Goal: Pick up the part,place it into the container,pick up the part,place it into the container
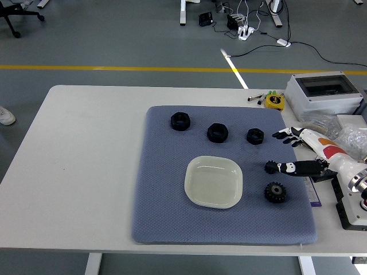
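Right hand at the small gear

While its fingers are spread and hold nothing, the right hand [298, 152] reaches in over the blue mat's [172, 200] right edge, one fingertip above the small black gear [270, 167]. Just below lies the larger gear [275, 192]. Left of both sits the pale square container [213, 181], empty. Three black nuts [217, 132] line the mat's far side
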